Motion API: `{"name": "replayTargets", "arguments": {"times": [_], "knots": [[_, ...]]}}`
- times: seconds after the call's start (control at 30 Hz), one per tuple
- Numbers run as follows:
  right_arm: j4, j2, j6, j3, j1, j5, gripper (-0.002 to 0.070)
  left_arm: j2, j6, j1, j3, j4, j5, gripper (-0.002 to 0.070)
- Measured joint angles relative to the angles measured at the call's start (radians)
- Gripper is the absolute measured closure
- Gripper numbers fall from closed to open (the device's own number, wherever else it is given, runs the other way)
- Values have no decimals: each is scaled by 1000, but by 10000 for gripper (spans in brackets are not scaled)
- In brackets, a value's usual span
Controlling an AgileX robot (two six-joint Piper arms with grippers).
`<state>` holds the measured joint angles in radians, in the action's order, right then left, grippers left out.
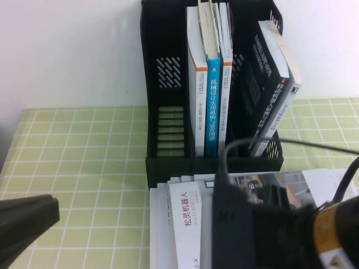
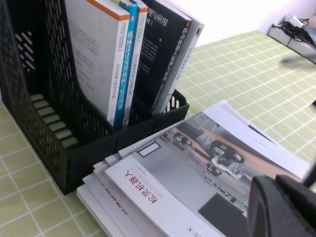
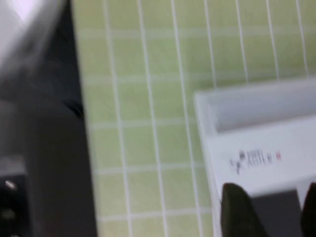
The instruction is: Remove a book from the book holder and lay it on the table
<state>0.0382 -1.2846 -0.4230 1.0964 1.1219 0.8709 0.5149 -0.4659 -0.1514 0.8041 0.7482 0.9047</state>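
The book (image 1: 193,224) lies flat on a stack on the worktop (image 1: 84,168), just near of the book holder (image 1: 168,112). The right tool (image 3: 269,207) passes above its edge with fingers parted, not clamping; the left tool (image 1: 25,227) sits parked near left, state indeterminate. Judged thin, light, floppy and slick-covered: best gripped at an overhanging edge.

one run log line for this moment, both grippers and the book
book: flat on stack, in front of book holder | right gripper: open, over book's edge | left gripper: high at table's left, parked | table
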Motion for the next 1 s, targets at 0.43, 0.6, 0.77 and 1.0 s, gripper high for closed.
{"name": "replayTargets", "arguments": {"times": [0.43,0.6,0.77,1.0], "knots": [[46,288,-68,273,0,152,674,-50,-26,0,-23,-9,47,678],[-76,468,61,111,0,240,677,-212,57,0,-94,-69,104,677],[-85,688,187,-148,0,115,678,-390,136,0,-209,-124,-19,678],[-205,908,234,-553,0,-251,678,-418,102,0,-443,-129,-287,678]]}}
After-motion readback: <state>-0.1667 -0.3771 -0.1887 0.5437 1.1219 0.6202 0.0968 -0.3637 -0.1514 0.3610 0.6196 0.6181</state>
